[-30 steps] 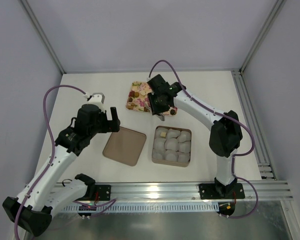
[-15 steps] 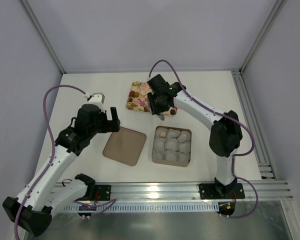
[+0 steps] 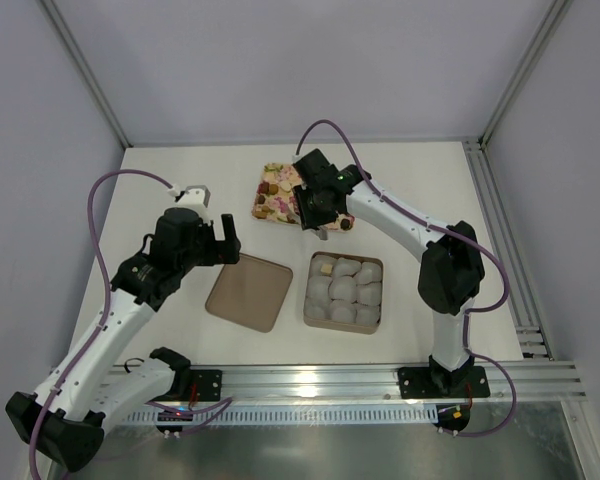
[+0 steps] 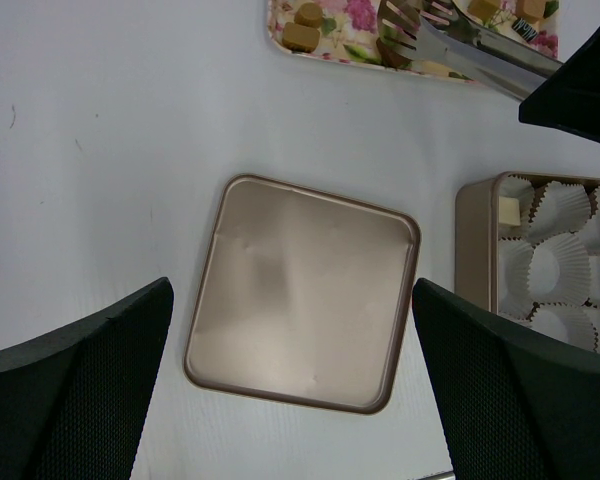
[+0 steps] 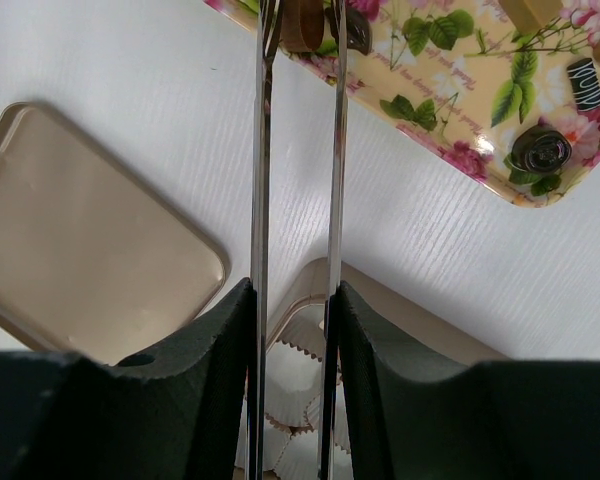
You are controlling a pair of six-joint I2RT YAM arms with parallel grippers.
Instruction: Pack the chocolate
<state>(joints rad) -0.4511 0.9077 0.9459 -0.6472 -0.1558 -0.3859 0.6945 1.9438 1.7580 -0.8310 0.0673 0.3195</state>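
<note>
My right arm (image 3: 395, 215) reaches far over the tray (image 5: 450, 105), right gripper (image 5: 295, 300) pinching tongs (image 5: 261, 150). My left gripper (image 3: 225, 242) hangs spread above the lid (image 3: 248, 291).

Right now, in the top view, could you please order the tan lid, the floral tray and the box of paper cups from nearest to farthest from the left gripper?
From the left gripper, jaws open:
1. The tan lid, right beside it, toward the bases.
2. The floral tray, farther back, to its right.
3. The box of paper cups, well right, past the lid.
</note>
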